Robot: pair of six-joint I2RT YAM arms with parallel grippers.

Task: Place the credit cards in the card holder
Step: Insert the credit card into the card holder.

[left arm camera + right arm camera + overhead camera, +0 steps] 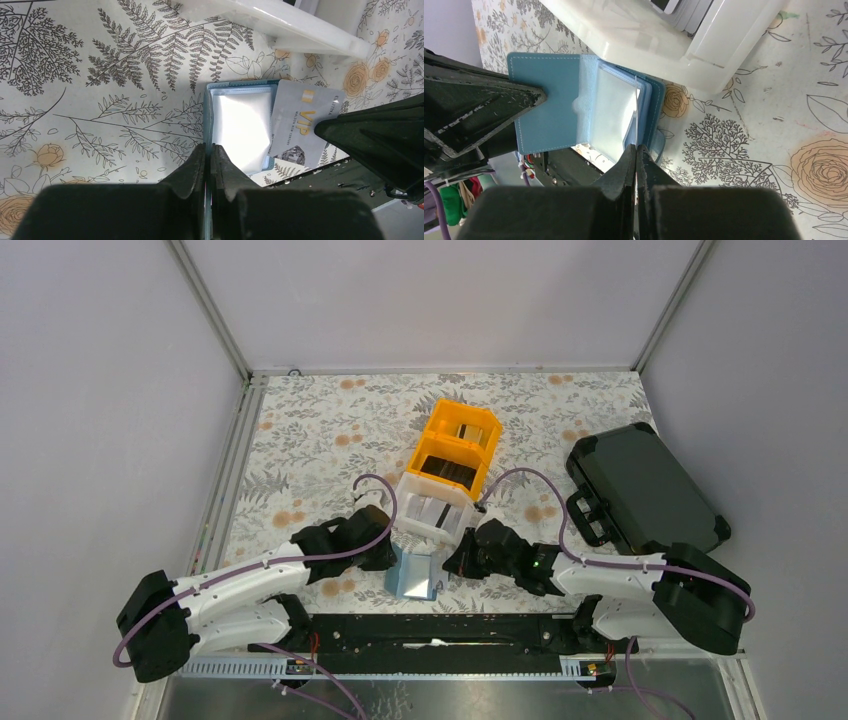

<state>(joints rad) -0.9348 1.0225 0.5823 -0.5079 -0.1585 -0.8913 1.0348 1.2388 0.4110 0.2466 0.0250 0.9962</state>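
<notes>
The teal card holder [415, 576] lies open on the flowered table between my two grippers, its clear inner pockets [240, 125] facing up. My left gripper [209, 147] is shut on the thin blue edge of the holder's left cover [554, 110]. My right gripper [636, 148] is shut on a grey credit card [300, 125] with gold "VIP" lettering. That card's far edge rests at the right side of the holder's pockets. In the right wrist view the card [637, 115] shows edge-on. More credit cards [684, 10] stand in the white bin.
A white bin [435, 508] sits right behind the holder, with an orange bin [458, 440] behind that. A large black hard case [640, 490] lies at the right. The arms' black base rail [430, 630] runs along the near edge.
</notes>
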